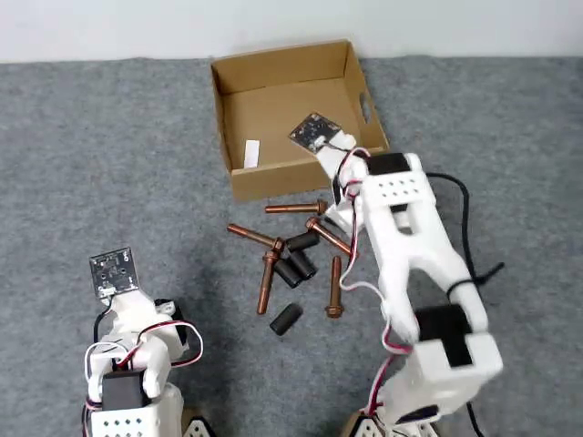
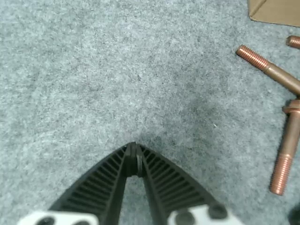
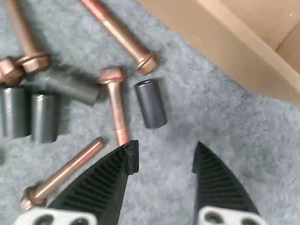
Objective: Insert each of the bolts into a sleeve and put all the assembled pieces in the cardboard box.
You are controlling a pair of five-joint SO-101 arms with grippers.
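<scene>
Copper bolts (image 1: 266,284) and dark sleeves (image 1: 286,318) lie loose on the grey surface (image 1: 109,164) in front of the cardboard box (image 1: 273,179), as I hold the right gripper (image 3: 164,157) over them, fingers (image 3: 112,173) spread wide. One sleeve (image 3: 151,103) lies just ahead of the gap, its long axis running away from the fingers toward the box wall, so I judge they would close across its width; a bolt (image 3: 116,108) beside it nearly touches one finger with its threaded tip. The left gripper (image 2: 132,150), fingers pressed together, sits well apart, leaving the right arm nearer.
</scene>
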